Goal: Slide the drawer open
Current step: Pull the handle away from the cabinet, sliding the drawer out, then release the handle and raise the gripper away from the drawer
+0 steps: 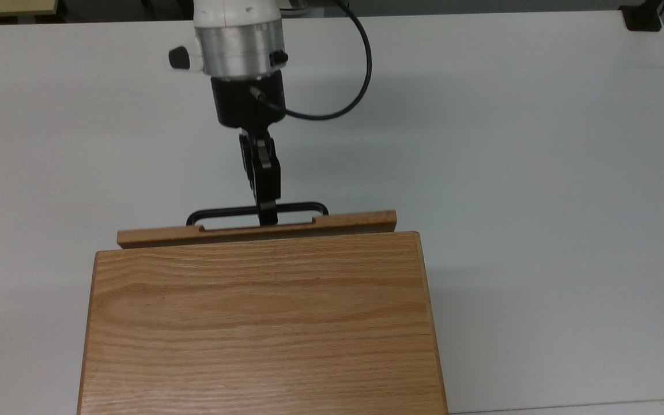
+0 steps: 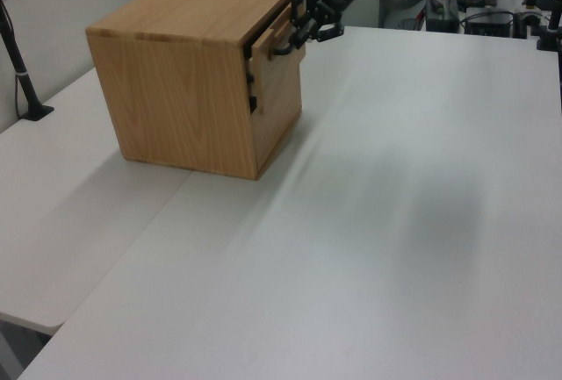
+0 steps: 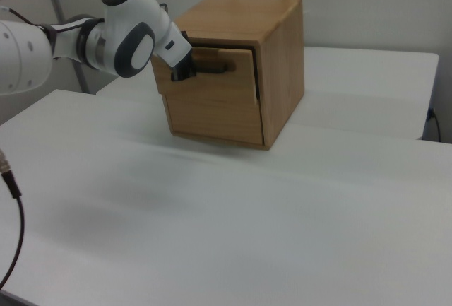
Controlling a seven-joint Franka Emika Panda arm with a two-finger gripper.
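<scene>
The drawer is a light oak front panel sticking out a little from the top of the wooden cabinet. A dark gap shows behind the drawer in the left view. Its long black bar handle lies across the panel. My gripper reaches from the top view's upper side and is shut on the middle of that bar. In the right view the gripper holds the handle at the drawer, left of the cabinet.
The cabinet stands on a wide white table with open surface on all sides. A black cable loops off my wrist. A black clamp sits at the top view's far right corner, and a black post stands at the left view's left.
</scene>
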